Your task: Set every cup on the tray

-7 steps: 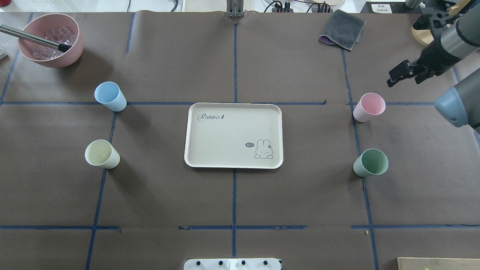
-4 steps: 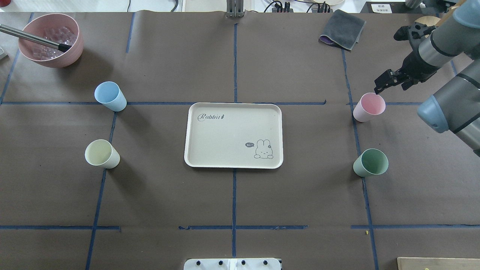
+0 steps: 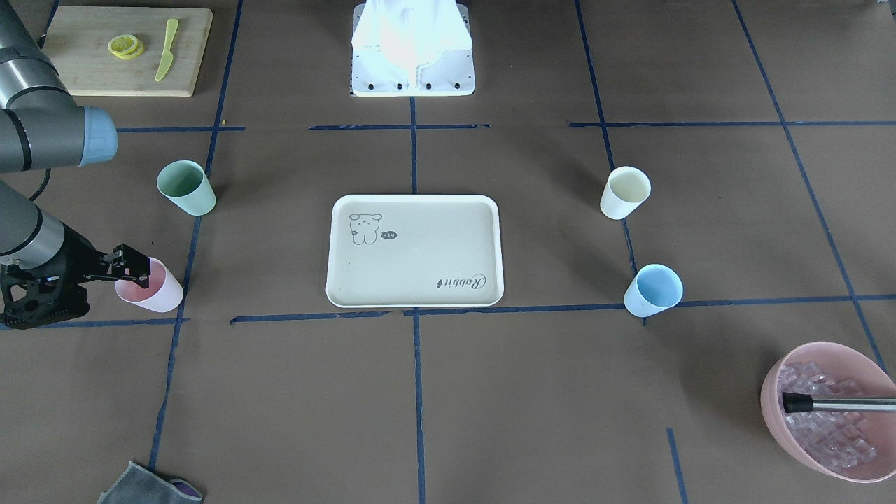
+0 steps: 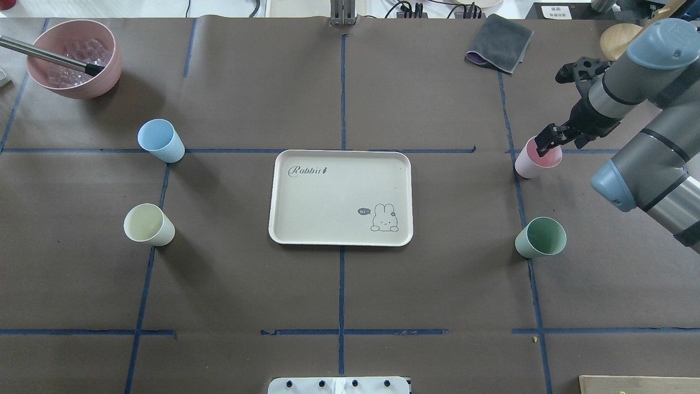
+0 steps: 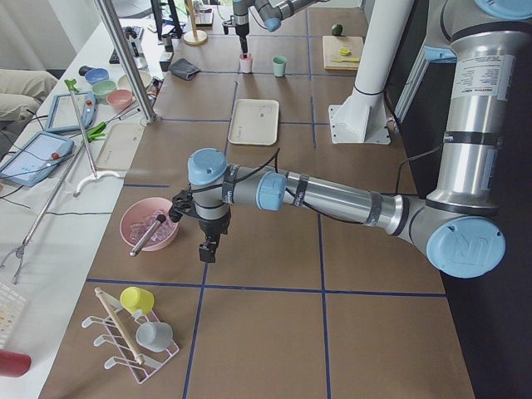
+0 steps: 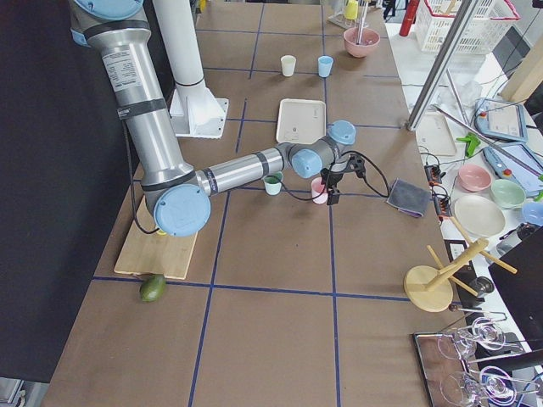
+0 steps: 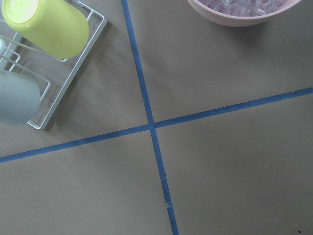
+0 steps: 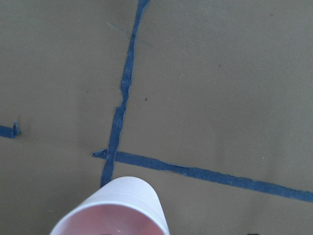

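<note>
Your tray (image 4: 328,197) read "Rabbit" and "hi~", lying mid-table. Your right gripper (image 4: 548,141) sat parted at the rim of the pink cup (image 4: 525,164), well apart from the tray. Your left gripper (image 5: 204,249) was empty, but you couldn't tell whether it was open or closed.

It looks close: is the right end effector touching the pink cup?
Cannot tell. Overhead and front views show the right end effector at the rim of the pink cup, but neither shows contact or gap.

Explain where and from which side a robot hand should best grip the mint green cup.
Probably its rim wall, from straight above, one finger inside, one outside: the mint green cup stands upright, mouth open, with no handle and tapered sides.
</note>
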Controlling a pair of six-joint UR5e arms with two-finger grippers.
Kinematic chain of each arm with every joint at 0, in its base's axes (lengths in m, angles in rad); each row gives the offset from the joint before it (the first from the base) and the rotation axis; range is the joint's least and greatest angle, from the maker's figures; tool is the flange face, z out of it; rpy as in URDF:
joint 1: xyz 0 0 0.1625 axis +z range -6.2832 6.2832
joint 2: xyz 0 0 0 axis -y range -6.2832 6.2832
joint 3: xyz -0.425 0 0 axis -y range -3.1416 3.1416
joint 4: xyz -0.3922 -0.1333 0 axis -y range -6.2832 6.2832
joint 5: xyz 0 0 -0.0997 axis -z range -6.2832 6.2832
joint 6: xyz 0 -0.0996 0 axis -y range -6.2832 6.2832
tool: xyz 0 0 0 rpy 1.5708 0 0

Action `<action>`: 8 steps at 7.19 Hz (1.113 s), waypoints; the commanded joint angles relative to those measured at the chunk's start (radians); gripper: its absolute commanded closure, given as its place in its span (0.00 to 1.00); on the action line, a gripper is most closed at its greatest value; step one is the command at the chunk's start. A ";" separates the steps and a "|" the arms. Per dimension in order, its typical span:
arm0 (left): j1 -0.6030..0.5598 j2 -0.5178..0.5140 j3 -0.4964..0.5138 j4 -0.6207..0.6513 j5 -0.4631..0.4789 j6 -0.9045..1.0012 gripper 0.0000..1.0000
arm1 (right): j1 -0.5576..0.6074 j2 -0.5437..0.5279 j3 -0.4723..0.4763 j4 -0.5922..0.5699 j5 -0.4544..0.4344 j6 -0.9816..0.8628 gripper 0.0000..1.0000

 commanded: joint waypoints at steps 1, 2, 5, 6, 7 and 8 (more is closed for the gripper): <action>0.001 0.000 0.004 -0.002 0.000 0.002 0.00 | -0.018 0.011 -0.006 0.000 -0.006 0.003 0.83; 0.003 -0.002 0.004 -0.002 0.002 0.002 0.00 | -0.019 0.013 -0.006 0.000 -0.006 0.003 0.94; 0.016 -0.002 0.013 -0.029 0.002 -0.001 0.00 | -0.019 0.071 0.006 -0.012 0.000 0.098 1.00; 0.022 -0.002 0.013 -0.029 0.002 -0.002 0.00 | -0.023 0.102 0.008 -0.012 0.001 0.154 1.00; 0.024 -0.002 0.014 -0.029 0.002 -0.002 0.00 | -0.062 0.144 0.007 -0.012 0.001 0.242 1.00; 0.024 -0.002 0.014 -0.029 0.002 -0.002 0.00 | -0.110 0.196 0.010 -0.011 -0.005 0.409 1.00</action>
